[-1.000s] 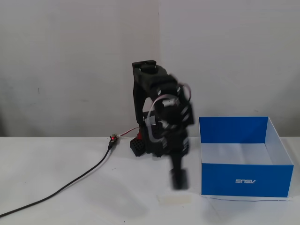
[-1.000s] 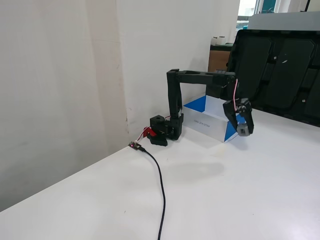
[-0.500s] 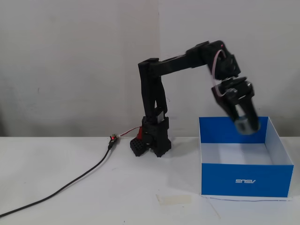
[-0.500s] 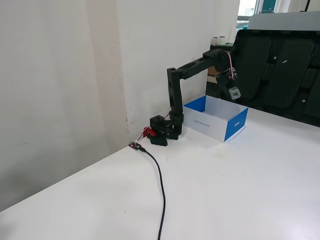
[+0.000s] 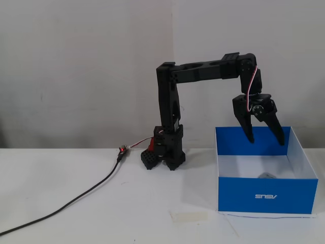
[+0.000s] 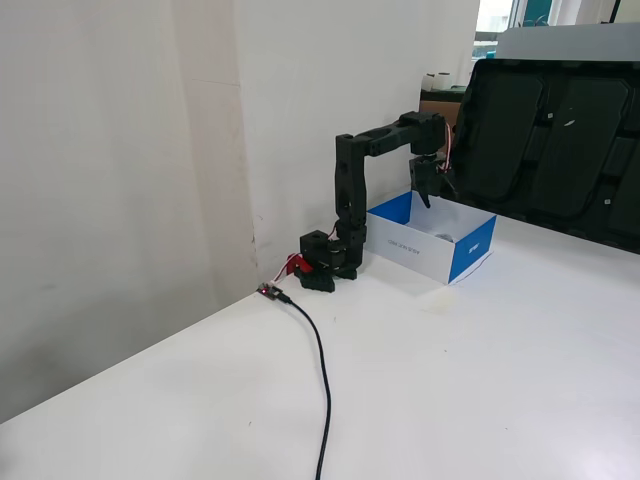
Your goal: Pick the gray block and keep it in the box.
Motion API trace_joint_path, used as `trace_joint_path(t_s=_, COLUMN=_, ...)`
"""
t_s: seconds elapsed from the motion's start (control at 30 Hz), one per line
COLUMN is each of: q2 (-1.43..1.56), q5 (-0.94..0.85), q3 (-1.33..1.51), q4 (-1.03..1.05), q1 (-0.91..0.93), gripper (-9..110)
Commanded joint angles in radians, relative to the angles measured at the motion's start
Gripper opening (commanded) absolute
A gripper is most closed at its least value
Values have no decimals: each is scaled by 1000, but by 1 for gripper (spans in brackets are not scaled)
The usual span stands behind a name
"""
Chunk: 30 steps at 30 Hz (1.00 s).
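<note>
Gripper [image 5: 266, 141]: fingers spread apart, empty, hanging over the far half of the box [image 5: 266, 195].
Gray block [image 5: 266, 176]: lying on the box's white floor, near the front wall, only partly visible.
Step, judged: placement done, release complete.
Next move: lift the arm clear without catching the box wall.

gray block [image 5: 266, 176] mostly hidden behind front wall of box [image 5: 264, 194], only top sliver showing, embossed mark unreadable, a tiny indistinct speck [image 6: 447, 237] in the other fixed view, cable [image 5: 61, 208] cut off at left edge, dark panels [image 6: 560, 150] cropped at right edge
</note>
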Motion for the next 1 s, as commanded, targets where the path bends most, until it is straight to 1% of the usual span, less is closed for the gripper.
trace_joint_path(t_s=0.0, q2=109, q5=-69, q3=-35, q4=11, q1=64, gripper=8)
trace_joint_path(t_s=0.2, q2=276, q5=-287, q3=-14, q4=31, q1=270, gripper=1)
trace_joint_path(t_s=0.3, q2=348, q5=-402, q3=32, q4=32, q1=430, gripper=1)
trace_joint_path(t_s=0.4, q2=383, q5=-494, q3=60, q4=26, q1=627, gripper=1)
trace_joint_path(t_s=0.53, q2=385, q5=-537, q3=95, q4=-6, q1=877, gripper=1)
trace_joint_path(t_s=0.67, q2=426, q5=-557, q3=238, q4=-143, q1=1088, gripper=1)
trace_joint_path(t_s=0.8, q2=488, q5=-563, q3=445, q4=-298, q1=1218, gripper=1)
trace_joint_path(t_s=0.97, q2=601, q5=-552, q3=716, q4=-469, q1=1289, gripper=1)
